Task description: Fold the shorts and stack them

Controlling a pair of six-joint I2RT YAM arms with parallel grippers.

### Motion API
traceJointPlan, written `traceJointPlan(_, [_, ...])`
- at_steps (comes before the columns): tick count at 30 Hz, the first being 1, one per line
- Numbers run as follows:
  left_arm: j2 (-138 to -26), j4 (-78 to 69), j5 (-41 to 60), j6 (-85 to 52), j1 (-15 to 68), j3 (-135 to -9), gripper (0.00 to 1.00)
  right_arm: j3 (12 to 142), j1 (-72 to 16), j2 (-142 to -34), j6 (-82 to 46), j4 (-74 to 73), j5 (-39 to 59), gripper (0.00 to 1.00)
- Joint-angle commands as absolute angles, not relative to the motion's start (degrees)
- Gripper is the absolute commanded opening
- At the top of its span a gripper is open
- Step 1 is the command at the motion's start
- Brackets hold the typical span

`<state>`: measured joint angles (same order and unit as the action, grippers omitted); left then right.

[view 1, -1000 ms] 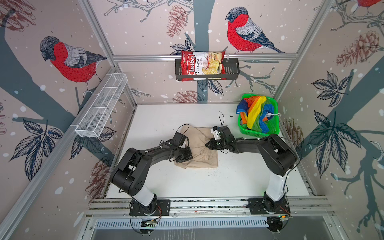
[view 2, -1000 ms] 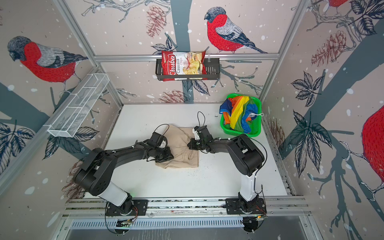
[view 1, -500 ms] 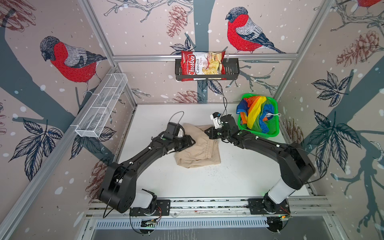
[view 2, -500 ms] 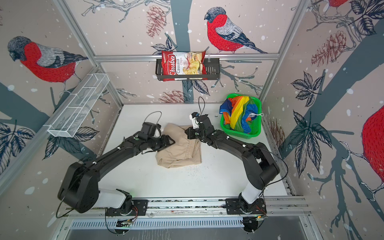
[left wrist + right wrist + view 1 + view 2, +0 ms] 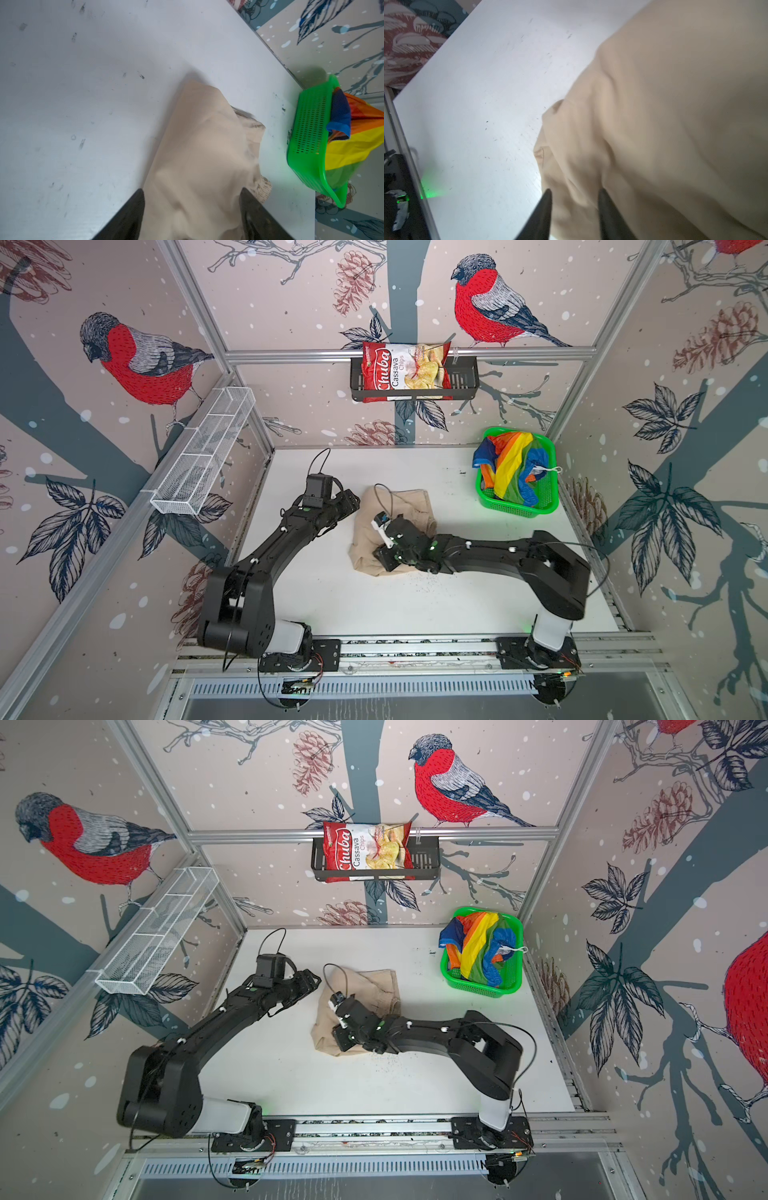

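Note:
The beige shorts (image 5: 409, 506) (image 5: 374, 986) lie in a folded, rumpled heap in the middle of the white table. My left gripper (image 5: 353, 501) (image 5: 314, 979) hovers at their left edge. In the left wrist view it (image 5: 192, 190) stands open, its jaws wide apart over the beige cloth (image 5: 197, 145) and gripping nothing. My right gripper (image 5: 381, 558) (image 5: 338, 1038) reaches across the heap's front left part. It (image 5: 574, 190) is open too, with loose cloth (image 5: 675, 104) beneath it. The rainbow shorts (image 5: 511, 472) (image 5: 478, 948) sit bunched in the green basket (image 5: 519, 512) (image 5: 482, 990).
The green basket (image 5: 309, 133) stands at the table's back right corner. A chips bag (image 5: 401, 371) sits in a black wall rack, and a white wire shelf (image 5: 203, 456) hangs on the left wall. Dark crumbs (image 5: 428, 580) lie in front of the beige shorts.
Both grippers have opened and let go of the beige shorts. The left one drew back to the left; the right one swung toward the front over the heap.

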<state>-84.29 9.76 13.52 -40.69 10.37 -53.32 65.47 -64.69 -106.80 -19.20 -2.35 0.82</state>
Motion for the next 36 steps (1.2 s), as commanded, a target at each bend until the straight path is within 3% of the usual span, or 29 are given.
traceJointPlan(1, [-90.4, 4.3, 15.4, -41.2, 9.7, -56.3, 0.73, 69.7, -67.0, -111.5, -16.5, -4.4, 0.2, 0.54])
traceJointPlan(5, [-98.6, 3.0, 17.2, -40.8, 9.5, -59.3, 0.73, 73.6, -68.3, -117.5, -17.4, -5.2, 0.3, 0.63])
traceJointPlan(11, [-103.9, -3.9, 19.8, -43.1, 9.6, -57.7, 0.7, 74.7, -68.3, -121.6, -18.9, -5.9, 1.8, 0.59])
traceJointPlan(13, [-104.9, -4.9, 20.1, -43.3, 9.6, -57.6, 0.7, 73.9, -68.4, -121.9, -18.8, -6.0, 2.5, 0.52])
traceJointPlan(18, [-107.6, -5.7, 21.4, -43.6, 9.5, -58.4, 0.63, 69.0, -71.0, -119.7, -15.9, -5.1, 4.0, 0.14])
traceJointPlan(22, [-108.4, -5.8, 21.5, -43.3, 9.6, -58.4, 0.63, 61.3, -74.4, -115.1, -15.0, -1.9, 0.5, 0.05])
traceJointPlan(31, [-107.0, -6.2, 22.4, -43.9, 9.2, -55.5, 0.48, 45.6, -75.0, -103.3, -19.9, -1.6, -5.1, 0.1])
traceJointPlan(34, [-102.0, -5.0, 20.9, -43.5, 9.2, -52.2, 0.48, 43.5, -72.6, -99.8, -20.2, -2.6, -4.3, 0.22])
traceJointPlan(36, [-98.0, -3.3, 19.2, -42.8, 9.2, -49.6, 0.52, 42.2, -70.8, -97.7, -19.8, -1.7, -4.2, 0.38])
